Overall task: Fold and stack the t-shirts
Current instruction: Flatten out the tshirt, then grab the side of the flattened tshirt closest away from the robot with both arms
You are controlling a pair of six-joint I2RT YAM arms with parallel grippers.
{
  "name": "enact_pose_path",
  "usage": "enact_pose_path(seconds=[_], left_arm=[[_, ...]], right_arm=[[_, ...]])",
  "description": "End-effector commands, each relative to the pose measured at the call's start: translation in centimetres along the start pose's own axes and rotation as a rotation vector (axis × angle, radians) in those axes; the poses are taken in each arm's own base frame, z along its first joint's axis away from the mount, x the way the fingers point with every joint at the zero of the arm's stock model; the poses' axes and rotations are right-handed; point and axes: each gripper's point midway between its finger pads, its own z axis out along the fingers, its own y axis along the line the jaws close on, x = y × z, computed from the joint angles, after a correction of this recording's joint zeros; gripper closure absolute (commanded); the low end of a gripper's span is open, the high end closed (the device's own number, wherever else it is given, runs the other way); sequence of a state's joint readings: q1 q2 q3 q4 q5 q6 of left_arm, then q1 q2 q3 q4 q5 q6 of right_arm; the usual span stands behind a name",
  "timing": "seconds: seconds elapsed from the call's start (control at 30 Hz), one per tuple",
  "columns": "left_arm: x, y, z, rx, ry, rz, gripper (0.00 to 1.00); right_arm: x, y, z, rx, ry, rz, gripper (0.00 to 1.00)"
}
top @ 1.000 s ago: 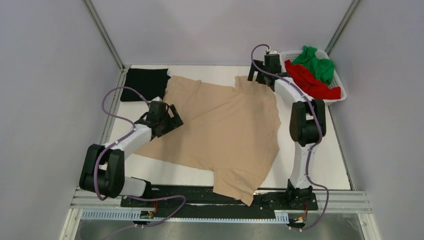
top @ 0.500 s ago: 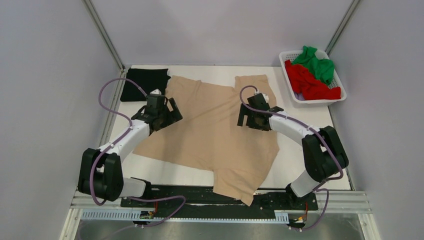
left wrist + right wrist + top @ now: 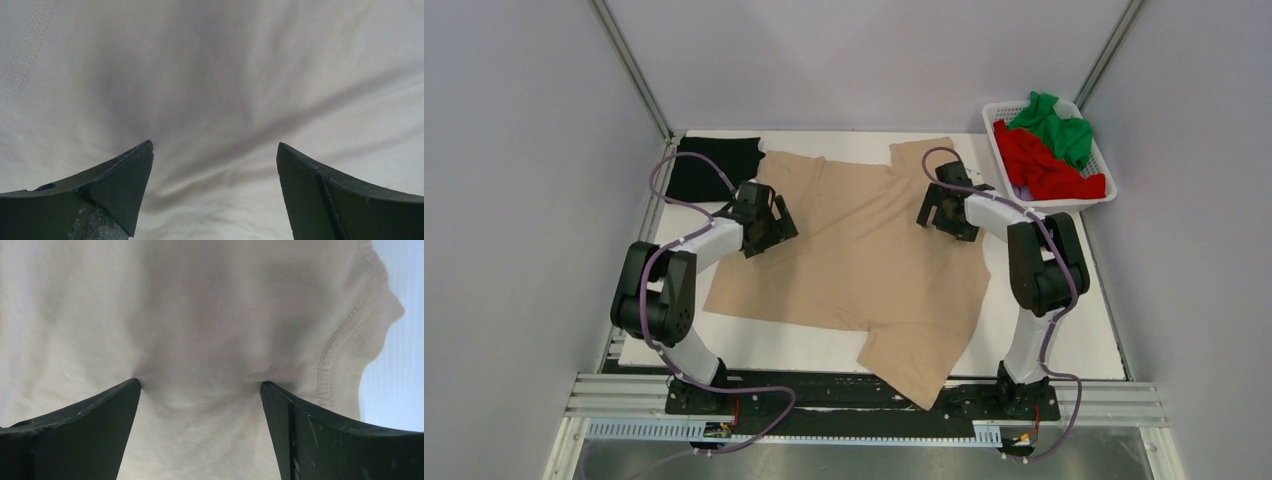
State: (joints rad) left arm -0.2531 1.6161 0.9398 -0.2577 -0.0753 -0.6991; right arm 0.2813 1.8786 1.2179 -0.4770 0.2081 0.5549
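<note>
The beige t-shirt [image 3: 864, 265] lies spread across the white table, its lower part hanging over the near edge. My left gripper [image 3: 769, 222] is open, low over the shirt's left side; cloth [image 3: 215, 100] fills its view between the spread fingers [image 3: 120, 175]. My right gripper [image 3: 946, 213] is open, its fingertips pressed into the cloth [image 3: 200, 340] near a stitched hem [image 3: 345, 340] at the shirt's upper right. A folded black t-shirt [image 3: 709, 168] lies at the back left. The red t-shirt [image 3: 1044, 165] and green t-shirt [image 3: 1059, 125] lie bunched in the basket.
A white slatted basket [image 3: 1004, 165] stands at the back right corner. Metal frame posts rise at the back corners. The arm bases sit on the rail at the near edge [image 3: 864, 395]. Bare table [image 3: 1044, 320] shows right of the shirt.
My right arm swung from the back by the basket down onto the shirt's upper right. My left gripper moved slightly back along the shirt's left side. The shirt's upper right sleeve shifted.
</note>
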Motion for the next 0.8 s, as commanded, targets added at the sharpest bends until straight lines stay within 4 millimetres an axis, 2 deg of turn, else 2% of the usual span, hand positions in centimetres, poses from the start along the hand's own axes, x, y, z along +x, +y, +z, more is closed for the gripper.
enact_pose_path(seconds=[0.0,0.13,0.3,0.33,0.4,0.47,0.5,0.57,0.6,0.63,0.67,0.7,0.73,0.77], left_arm=[[-1.9,-0.9,1.7,-0.010,-0.048,-0.030,0.00],[-1.9,-0.9,3.4,-0.031,-0.033,-0.050,0.00],[-2.5,-1.8,4.3,-0.018,-0.028,-0.070,0.00],[-2.6,-2.0,4.3,-0.013,-0.029,-0.071,0.00],[-3.2,-2.2,4.0,-0.021,-0.038,-0.066,0.00],[-4.5,-2.6,3.0,-0.030,-0.055,-0.048,0.00],[-5.4,-3.2,2.3,-0.021,-0.074,-0.044,0.00],[-6.3,-3.5,0.3,-0.024,-0.110,-0.032,0.00],[-7.0,-3.6,-1.3,-0.024,-0.141,-0.033,0.00],[-6.7,-3.2,-2.1,-0.038,-0.153,-0.030,0.00],[-7.2,-3.4,-4.1,-0.023,-0.184,-0.042,0.00],[-6.3,-2.8,-4.6,-0.041,-0.183,-0.041,0.00],[-6.4,-2.6,-6.5,-0.029,-0.209,-0.061,0.00],[-5.5,-1.4,-8.1,-0.054,-0.225,-0.065,0.00]], right_arm=[[-1.1,-1.9,3.4,0.051,0.046,0.023,0.00],[-4.4,-2.3,4.8,0.055,0.017,0.025,0.00],[-8.6,-2.6,6.2,0.062,-0.038,0.021,0.00],[-9.7,-2.3,6.0,0.056,-0.059,0.020,0.00],[-10.7,-2.1,5.3,0.054,-0.071,0.024,0.00],[-11.0,-1.9,3.6,0.051,-0.084,0.037,0.00],[-11.6,-1.7,1.8,0.045,-0.118,0.047,0.00],[-11.9,-1.8,-0.9,0.051,-0.168,0.046,0.00],[-11.9,-1.7,-2.5,0.051,-0.196,0.040,0.00],[-11.8,-1.6,-4.3,0.047,-0.226,0.034,0.00],[-11.6,-1.6,-6.0,0.041,-0.258,0.027,0.00],[-11.0,-1.6,-7.7,0.035,-0.281,0.012,0.00],[-10.4,-1.7,-9.4,0.033,-0.310,0.006,0.00],[-9.6,-2.0,-11.0,0.040,-0.344,0.011,0.00]])
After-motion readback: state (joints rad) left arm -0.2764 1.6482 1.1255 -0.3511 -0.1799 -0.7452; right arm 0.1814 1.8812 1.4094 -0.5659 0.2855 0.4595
